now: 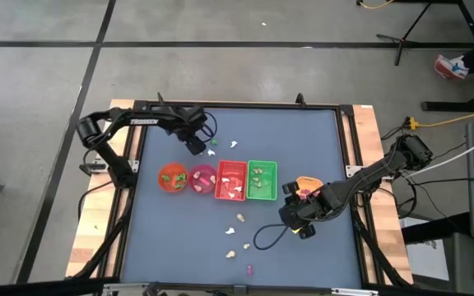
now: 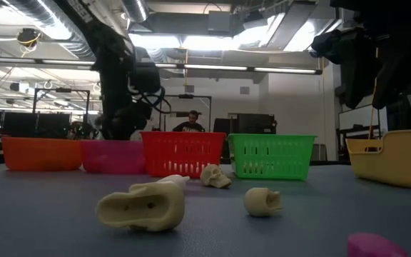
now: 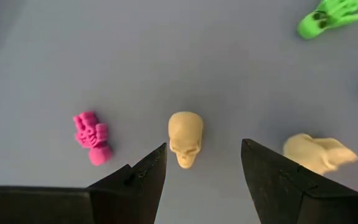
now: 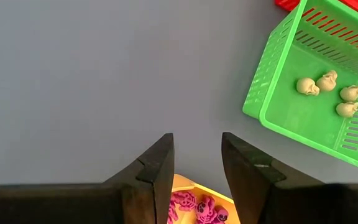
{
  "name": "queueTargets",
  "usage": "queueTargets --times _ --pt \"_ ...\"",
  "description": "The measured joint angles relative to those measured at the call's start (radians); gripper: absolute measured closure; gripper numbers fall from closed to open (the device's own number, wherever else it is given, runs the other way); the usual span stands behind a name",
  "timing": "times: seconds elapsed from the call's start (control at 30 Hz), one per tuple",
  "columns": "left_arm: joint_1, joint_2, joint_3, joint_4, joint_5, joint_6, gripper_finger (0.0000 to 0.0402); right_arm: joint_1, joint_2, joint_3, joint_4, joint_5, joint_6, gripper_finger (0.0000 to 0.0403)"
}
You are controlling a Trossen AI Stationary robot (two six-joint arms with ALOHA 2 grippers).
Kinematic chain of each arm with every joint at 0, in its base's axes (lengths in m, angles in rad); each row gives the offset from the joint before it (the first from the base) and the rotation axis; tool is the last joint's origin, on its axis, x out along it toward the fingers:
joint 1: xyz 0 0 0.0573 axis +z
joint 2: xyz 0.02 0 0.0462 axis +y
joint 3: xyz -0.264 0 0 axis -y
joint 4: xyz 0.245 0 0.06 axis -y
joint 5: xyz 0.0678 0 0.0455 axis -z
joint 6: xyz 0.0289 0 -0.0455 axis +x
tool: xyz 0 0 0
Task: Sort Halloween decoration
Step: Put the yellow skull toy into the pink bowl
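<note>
The jaws of the left gripper (image 3: 204,155) are seen partly open with nothing gripped; a cream skull (image 3: 186,138) lies on the desk (image 3: 166,56) just ahead of the gap between them. A pink trinket (image 3: 92,137) is seen to one side of it, a second cream piece (image 3: 319,154) to the other, and a green trinket (image 3: 328,17) farther off. From above, this gripper (image 1: 196,146) is placed at the far left of the desk, behind the row of containers. The jaws of the right gripper (image 4: 197,146) stand partly apart and empty, over the edge of a yellow tray (image 4: 191,186) in which pink skeletons (image 4: 197,208) are gathered. Nearby, four cream skulls (image 4: 328,93) lie in the green basket (image 4: 272,81). Along the middle of the desk an orange bowl (image 2: 40,153), a pink bowl (image 2: 113,157), a red basket (image 2: 180,153) and the green basket are lined up side by side. On the near part of the desk several loose cream trinkets (image 1: 241,218) are scattered, and one pink piece (image 1: 249,268) lies close to the front edge.
</note>
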Motion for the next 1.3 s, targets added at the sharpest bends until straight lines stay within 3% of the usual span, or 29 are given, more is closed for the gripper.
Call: queueTargets --times 0.37,0.83,1.3 --pt "0.033 0.064 0.001 0.044 -0.021 0.000 0.0215 0.000 0.000 0.000 0.000 0.000 0.000 0.0269" --pt "0.043 0.065 0.001 0.047 -0.014 -0.001 0.0298 0.000 0.000 0.000 0.000 0.000 0.000 0.0269" --pt "0.043 0.065 0.001 0.046 -0.021 -0.001 0.0351 0.000 0.000 0.000 0.000 0.000 0.000 0.0269"
